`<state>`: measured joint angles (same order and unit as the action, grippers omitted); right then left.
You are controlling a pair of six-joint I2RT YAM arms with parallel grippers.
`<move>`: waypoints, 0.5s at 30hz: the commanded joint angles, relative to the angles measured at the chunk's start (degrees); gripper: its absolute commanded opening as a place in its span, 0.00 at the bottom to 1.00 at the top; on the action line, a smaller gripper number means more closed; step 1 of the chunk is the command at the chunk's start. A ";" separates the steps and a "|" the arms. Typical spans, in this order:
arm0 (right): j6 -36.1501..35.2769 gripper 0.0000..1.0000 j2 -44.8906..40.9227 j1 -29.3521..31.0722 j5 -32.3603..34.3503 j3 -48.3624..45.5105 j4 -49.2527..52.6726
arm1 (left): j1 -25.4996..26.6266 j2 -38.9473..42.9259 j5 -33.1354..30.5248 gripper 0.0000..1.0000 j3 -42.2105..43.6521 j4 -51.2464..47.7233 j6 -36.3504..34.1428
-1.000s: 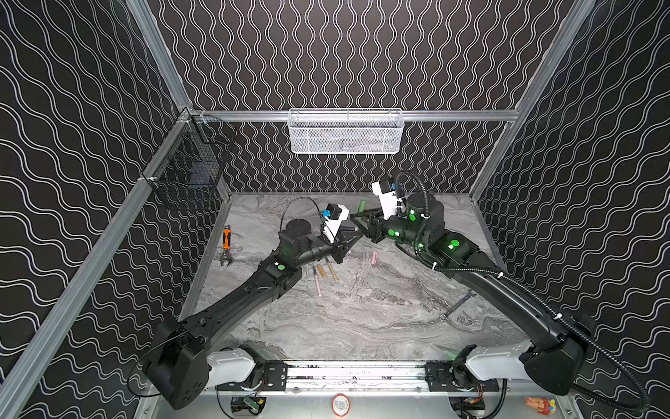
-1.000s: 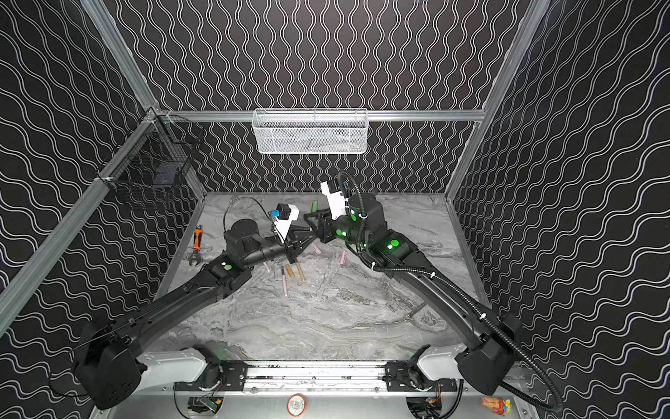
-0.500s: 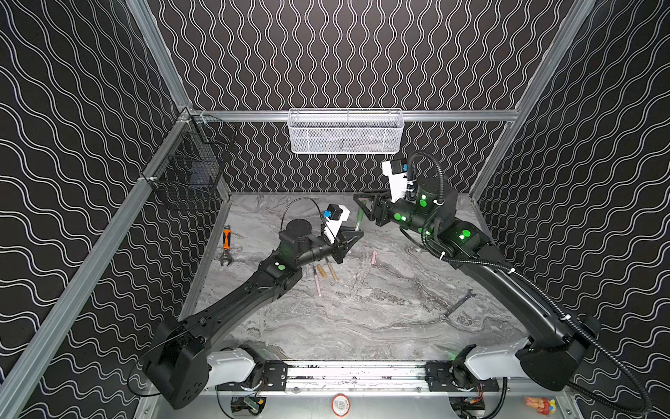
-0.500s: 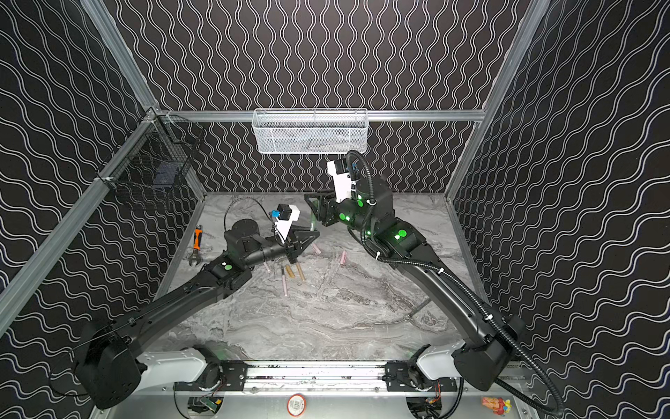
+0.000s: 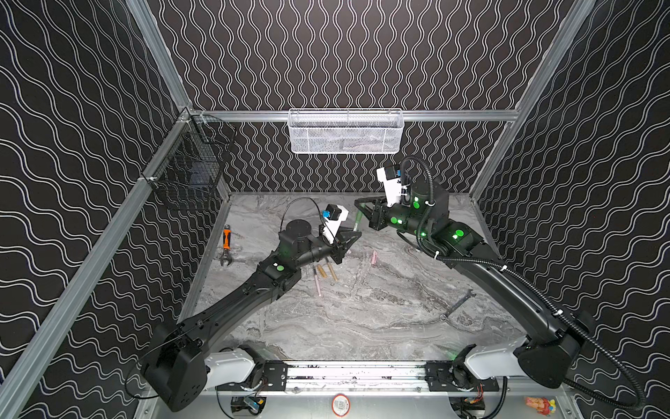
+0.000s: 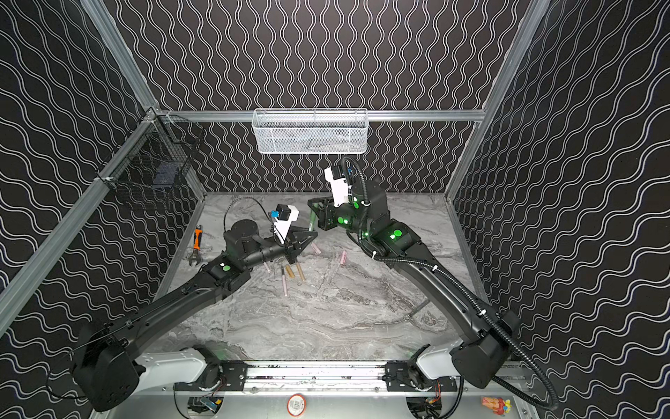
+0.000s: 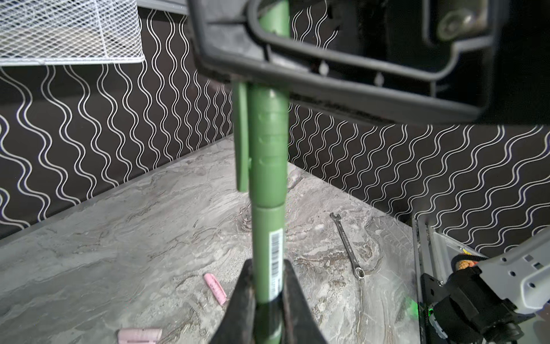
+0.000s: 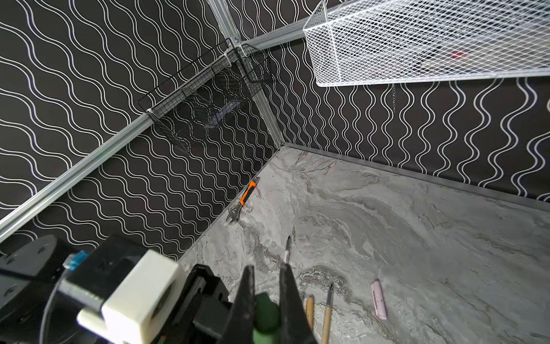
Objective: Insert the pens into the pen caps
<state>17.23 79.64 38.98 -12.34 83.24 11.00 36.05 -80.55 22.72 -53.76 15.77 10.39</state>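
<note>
green pen (image 7: 265,238) is being pinched mid-air by the left end effector (image 7: 267,268), its cap (image 7: 268,143) being squeezed on by the right end effector (image 8: 266,269), while the other pens (image 6: 284,284) and caps (image 6: 342,257) are being left loose on the bench (image 5: 362,326).

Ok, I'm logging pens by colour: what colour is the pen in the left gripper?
Green, pen and its cap alike; clearest in the left wrist view.

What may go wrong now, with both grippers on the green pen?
1. The left gripper and right gripper both clamp the capped green pen; any off-axis move may bend it or pull the cap off.
2. Other pens lie beside the left arm; lowering it may scatter them.
</note>
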 commanded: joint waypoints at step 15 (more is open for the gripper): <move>-4.26 0.00 -4.76 0.40 -1.07 -12.63 1.78 | -2.83 -8.54 -3.88 0.00 -22.74 1.80 1.53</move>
<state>15.92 74.74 38.72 -5.17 72.44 -4.97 34.48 -88.64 27.29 -73.28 -5.28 7.70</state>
